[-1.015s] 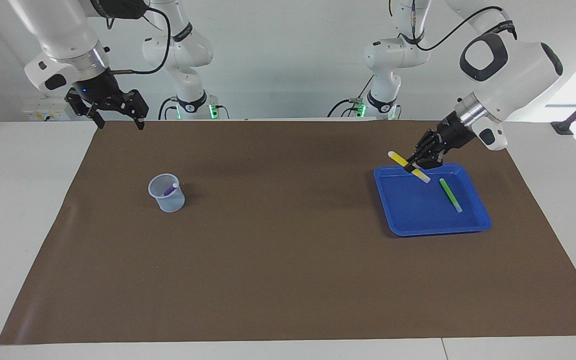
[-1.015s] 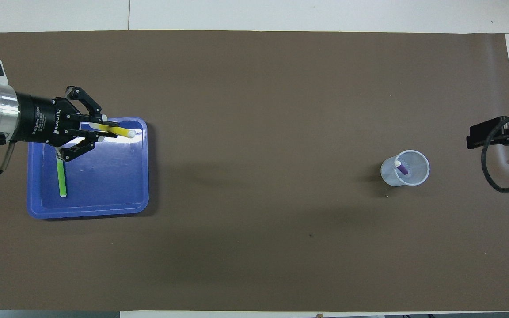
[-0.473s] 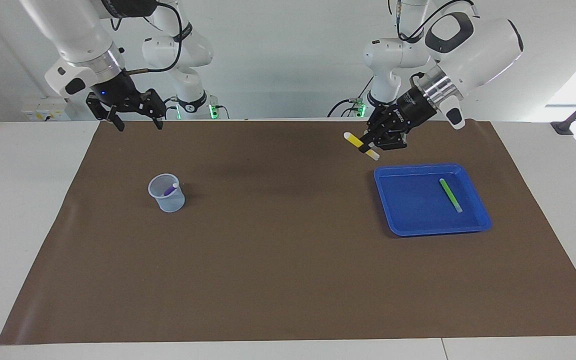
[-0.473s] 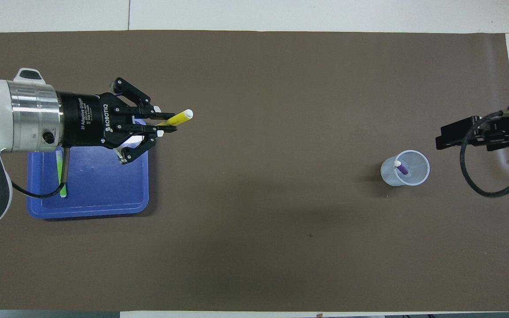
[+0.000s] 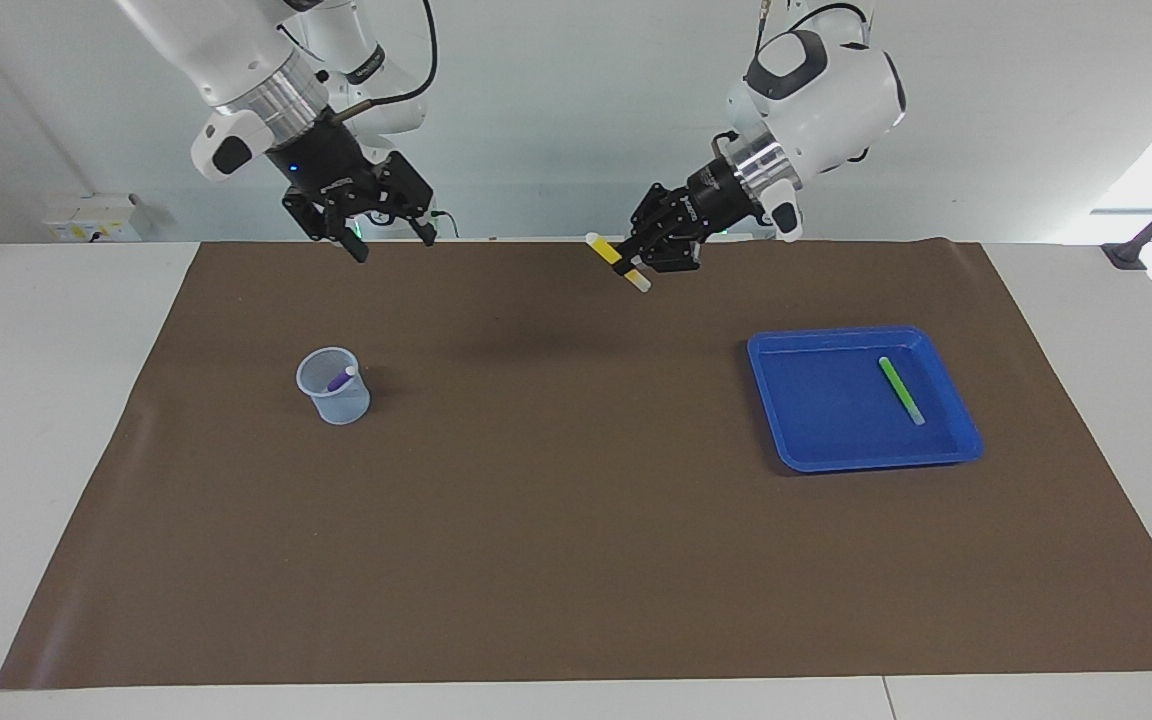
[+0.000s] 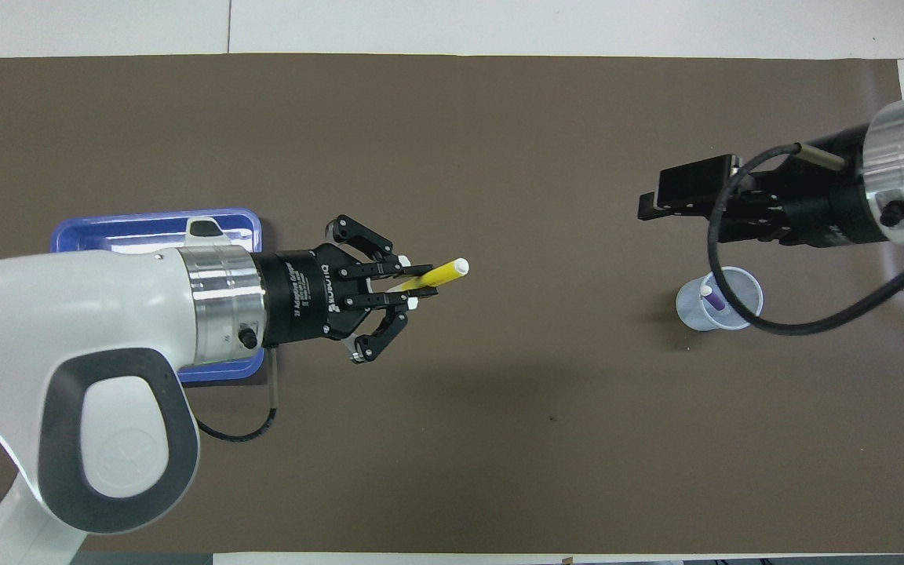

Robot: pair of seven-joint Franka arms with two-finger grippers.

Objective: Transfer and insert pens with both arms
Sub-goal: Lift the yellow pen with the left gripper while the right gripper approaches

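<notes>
My left gripper (image 5: pixel 633 268) (image 6: pixel 423 282) hangs high over the brown mat's middle, shut on the yellow pen (image 5: pixel 616 261) (image 6: pixel 440 274), whose pale cap points toward the right arm's end. My right gripper (image 5: pixel 391 240) (image 6: pixel 652 205) is open and empty, raised over the mat above the clear cup (image 5: pixel 334 385) (image 6: pixel 719 299). The purple pen (image 5: pixel 340 378) (image 6: pixel 713 298) leans inside that cup. The green pen (image 5: pixel 901 390) lies in the blue tray (image 5: pixel 806 450); in the overhead view my left arm hides it.
The blue tray (image 6: pixel 146 224) sits toward the left arm's end of the brown mat (image 5: pixel 576 560), the cup toward the right arm's end. The white bases of my two arms, with green lights, stand at the robots' edge of the table.
My left gripper has lifted the yellow pen out of the tray and carried it toward the table's middle. My right gripper has swung in from its end toward the middle, still open.
</notes>
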